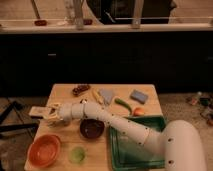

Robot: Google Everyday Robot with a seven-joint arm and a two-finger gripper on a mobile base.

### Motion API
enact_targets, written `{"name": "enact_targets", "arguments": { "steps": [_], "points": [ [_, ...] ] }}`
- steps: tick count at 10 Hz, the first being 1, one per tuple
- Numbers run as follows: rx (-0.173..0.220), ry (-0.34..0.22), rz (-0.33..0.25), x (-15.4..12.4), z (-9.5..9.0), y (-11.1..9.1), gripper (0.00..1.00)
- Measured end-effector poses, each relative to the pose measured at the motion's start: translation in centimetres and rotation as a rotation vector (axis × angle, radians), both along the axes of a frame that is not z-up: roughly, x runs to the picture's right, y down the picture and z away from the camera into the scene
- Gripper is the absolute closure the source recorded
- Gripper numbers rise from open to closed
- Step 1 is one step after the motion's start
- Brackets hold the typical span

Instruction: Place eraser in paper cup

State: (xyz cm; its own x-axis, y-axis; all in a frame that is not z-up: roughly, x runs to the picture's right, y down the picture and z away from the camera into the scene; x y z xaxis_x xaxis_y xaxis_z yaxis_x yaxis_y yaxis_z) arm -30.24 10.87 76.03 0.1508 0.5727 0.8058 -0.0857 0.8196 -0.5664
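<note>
The eraser (pixel 37 111) is a flat whitish-beige block at the table's left edge, level between the opening fingers of my gripper (pixel 46 114). The gripper is opening and sits at the left side of the wooden table (pixel 65 102), with the white arm reaching in from the lower right. The paper cup (pixel 77 153) is small, pale green and upright near the table's front edge. It stands well in front of and to the right of the gripper, between the orange bowl and the green tray.
An orange bowl (pixel 44 150) stands at the front left and a dark brown bowl (pixel 92 128) just under the arm. A green tray (pixel 137 145) lies at the front right. A brown item (pixel 80 90), grey cloth (pixel 107 95), blue sponge (pixel 139 96) and green pepper (pixel 123 105) lie at the back.
</note>
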Motion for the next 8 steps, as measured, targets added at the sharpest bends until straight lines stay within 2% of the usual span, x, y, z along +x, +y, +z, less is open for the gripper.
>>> {"name": "enact_targets", "arguments": {
  "steps": [1, 3, 8],
  "points": [
    [0.000, 0.000, 0.000, 0.00, 0.00, 0.00, 0.30],
    [0.000, 0.000, 0.000, 0.01, 0.00, -0.01, 0.20],
    [0.000, 0.000, 0.001, 0.05, 0.00, -0.03, 0.20]
  ]
}}
